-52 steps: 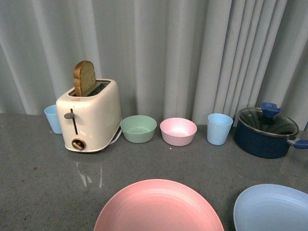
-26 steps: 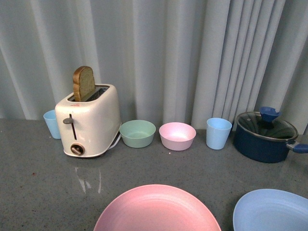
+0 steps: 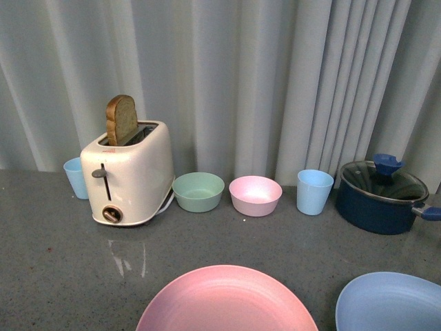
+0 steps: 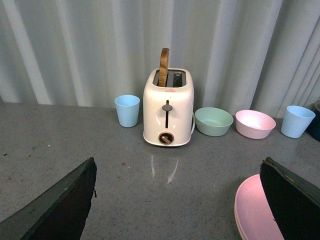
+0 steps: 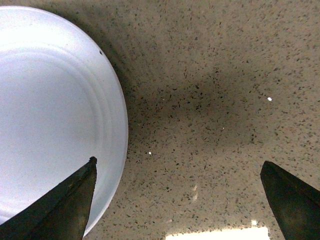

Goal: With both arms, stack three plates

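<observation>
A pink plate (image 3: 227, 303) lies at the near edge of the grey counter, cut off by the front view's bottom. A light blue plate (image 3: 393, 303) lies to its right, also cut off. Neither arm shows in the front view. My left gripper (image 4: 177, 200) hovers open over bare counter, with the pink plate (image 4: 252, 212) just inside one of its fingers (image 4: 295, 200). My right gripper (image 5: 177, 200) is open and looks straight down; one of its fingers (image 5: 60, 205) hangs over the rim of the light blue plate (image 5: 50, 110), which looks nearly white here. Nothing is held.
Along the curtain at the back stand a blue cup (image 3: 75, 177), a cream toaster (image 3: 131, 172) with a bread slice, a mint bowl (image 3: 198, 191), a pink bowl (image 3: 255, 195), another blue cup (image 3: 314, 192) and a dark blue lidded pot (image 3: 381, 196).
The whole scene has shifted slightly downward in the front view, so the plates show a little less. Nothing on the counter has moved relative to the rest.
</observation>
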### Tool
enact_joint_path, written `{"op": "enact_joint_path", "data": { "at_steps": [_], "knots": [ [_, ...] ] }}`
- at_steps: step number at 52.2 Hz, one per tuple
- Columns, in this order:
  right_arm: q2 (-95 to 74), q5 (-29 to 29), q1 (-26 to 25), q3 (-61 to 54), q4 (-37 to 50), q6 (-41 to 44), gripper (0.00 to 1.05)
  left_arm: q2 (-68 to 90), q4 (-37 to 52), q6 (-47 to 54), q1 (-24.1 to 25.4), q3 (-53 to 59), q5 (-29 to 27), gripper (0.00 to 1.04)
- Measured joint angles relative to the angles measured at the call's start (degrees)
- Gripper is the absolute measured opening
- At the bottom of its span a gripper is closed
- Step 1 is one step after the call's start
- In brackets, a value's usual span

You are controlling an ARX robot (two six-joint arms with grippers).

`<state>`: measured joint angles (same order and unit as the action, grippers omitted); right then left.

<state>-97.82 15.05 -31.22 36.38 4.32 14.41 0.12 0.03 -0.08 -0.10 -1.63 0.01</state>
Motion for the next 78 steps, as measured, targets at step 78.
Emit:
{"op": "enact_joint_path", "data": {
  "at_steps": [78],
  "knots": [
    [-20.85,-2.34,11.47,10.73,6.34,-10.8,0.62,0.02,0.0,0.0,0.0,0.0,-0.02,0.98]
  ]
}}
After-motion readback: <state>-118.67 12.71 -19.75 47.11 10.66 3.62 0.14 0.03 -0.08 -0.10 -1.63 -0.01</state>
